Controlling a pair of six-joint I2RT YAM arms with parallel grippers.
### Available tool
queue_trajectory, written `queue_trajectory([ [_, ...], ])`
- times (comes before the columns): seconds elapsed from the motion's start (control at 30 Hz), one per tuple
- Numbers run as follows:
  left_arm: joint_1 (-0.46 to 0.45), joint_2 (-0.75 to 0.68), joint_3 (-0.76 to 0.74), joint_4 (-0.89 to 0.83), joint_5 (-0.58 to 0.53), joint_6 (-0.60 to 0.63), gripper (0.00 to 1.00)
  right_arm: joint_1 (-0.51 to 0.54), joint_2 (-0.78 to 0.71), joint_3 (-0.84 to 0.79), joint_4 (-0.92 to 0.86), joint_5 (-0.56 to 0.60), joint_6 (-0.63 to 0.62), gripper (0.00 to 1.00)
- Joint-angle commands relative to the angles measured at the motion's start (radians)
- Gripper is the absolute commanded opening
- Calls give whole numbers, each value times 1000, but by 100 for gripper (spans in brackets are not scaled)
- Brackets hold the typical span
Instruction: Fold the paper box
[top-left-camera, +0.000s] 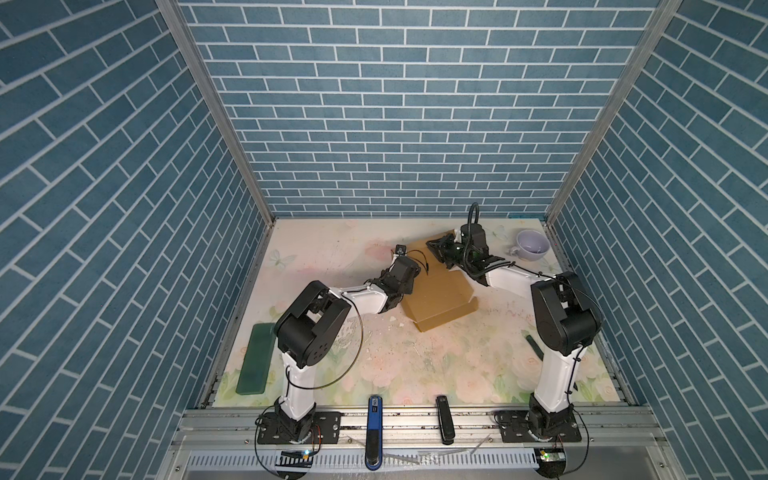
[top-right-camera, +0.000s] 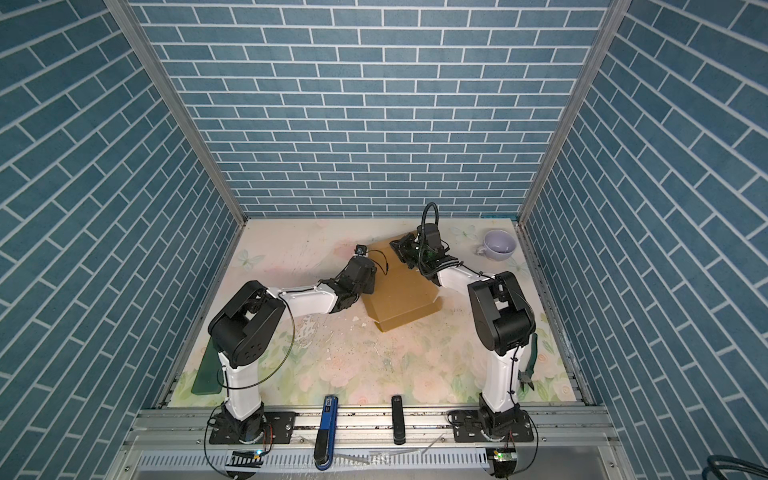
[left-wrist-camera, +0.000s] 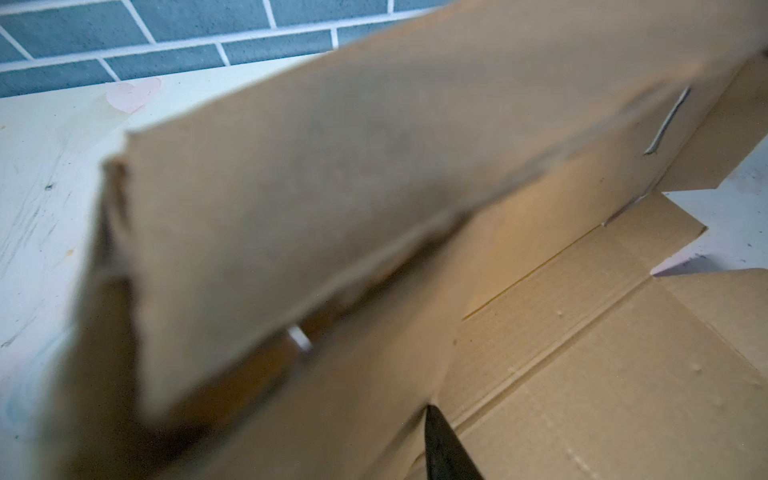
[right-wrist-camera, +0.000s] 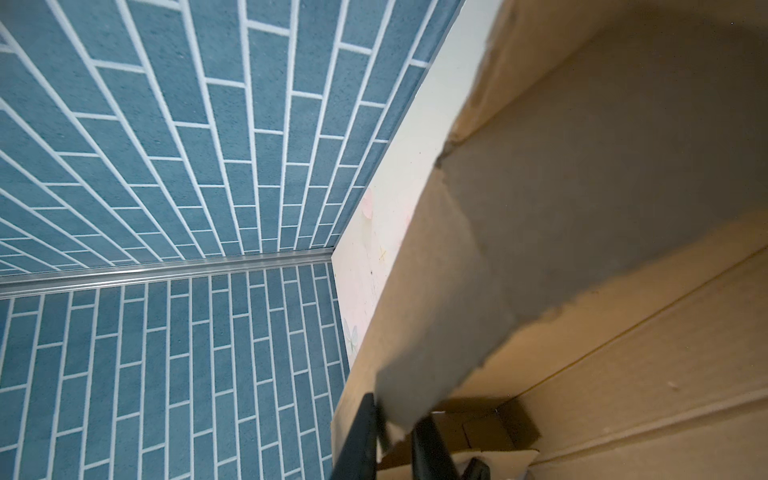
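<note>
Paper box (top-left-camera: 440, 299) lies far-middle on the surface (top-left-camera: 332, 249), btw the two arms, long way running near to far. Right gripper (right-wrist-camera: 395, 438) is pinched on its far flap. Left gripper (top-left-camera: 411, 272) is at the box's left side, flap right in front, prob. next to push in. Only one finger (left-wrist-camera: 449, 449) shows, so can't tell if it's apart. Flap is blurry.

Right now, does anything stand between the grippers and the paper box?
Nothing visible does. The right gripper pinches a raised flap of the paper box, and the left gripper sits right at its left edge.
</note>
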Motion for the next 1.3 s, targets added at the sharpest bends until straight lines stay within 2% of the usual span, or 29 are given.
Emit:
queue_trajectory([
  [0.0, 10, 25, 33, -32, -16, 15, 39, -4, -6, 1, -10, 17, 19, 16],
  [0.67, 14, 97, 116, -36, -18, 49, 24, -6, -7, -4, -15, 11, 25, 14],
  [1.27, 16, 113, 122, -19, 21, 54, 6, -14, -19, -14, -18, 10, 25, 13],
])
